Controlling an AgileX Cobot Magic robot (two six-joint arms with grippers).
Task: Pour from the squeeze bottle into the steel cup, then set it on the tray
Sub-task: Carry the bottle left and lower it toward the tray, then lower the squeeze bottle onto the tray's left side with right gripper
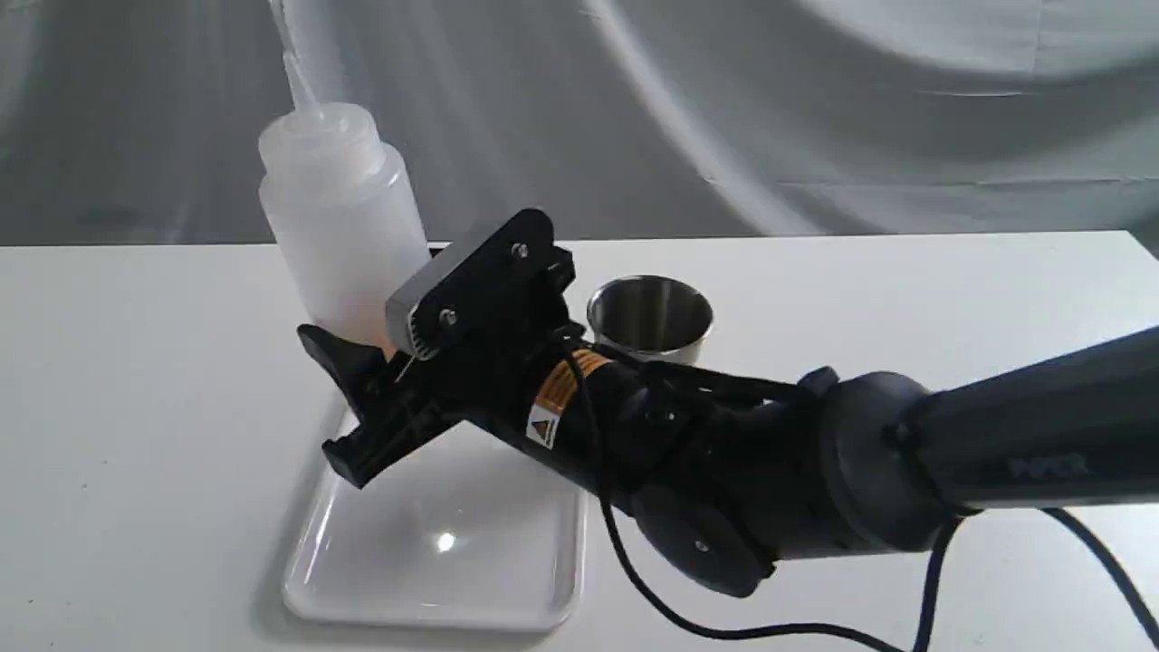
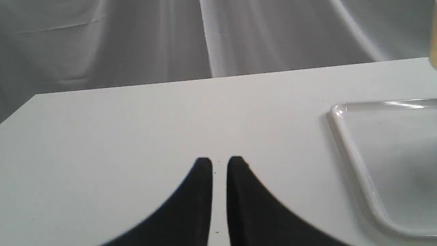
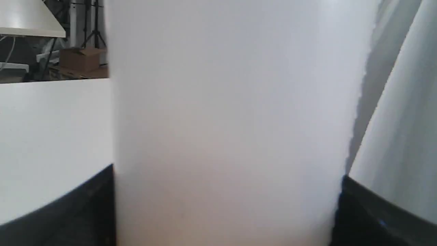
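My right gripper (image 1: pixel 349 403) is shut on the lower part of the squeeze bottle (image 1: pixel 340 226). The bottle is translucent white, nearly upright, nozzle up, with a faint amber tint at its base. It hangs above the far end of the white tray (image 1: pixel 308 580). In the right wrist view the bottle (image 3: pixel 225 119) fills the frame between the two black fingers (image 3: pixel 85 212). The steel cup (image 1: pixel 649 317) stands upright on the table behind my right arm, to the right of the bottle. My left gripper (image 2: pixel 219 162) is shut on nothing, well above the table beside the tray (image 2: pixel 358 164).
The black right arm (image 1: pixel 815 471) and its cable (image 1: pixel 724 629) stretch across the table's front right, partly covering the cup's base. A grey cloth backdrop (image 1: pixel 724 109) hangs behind the white table (image 1: pixel 136 407).
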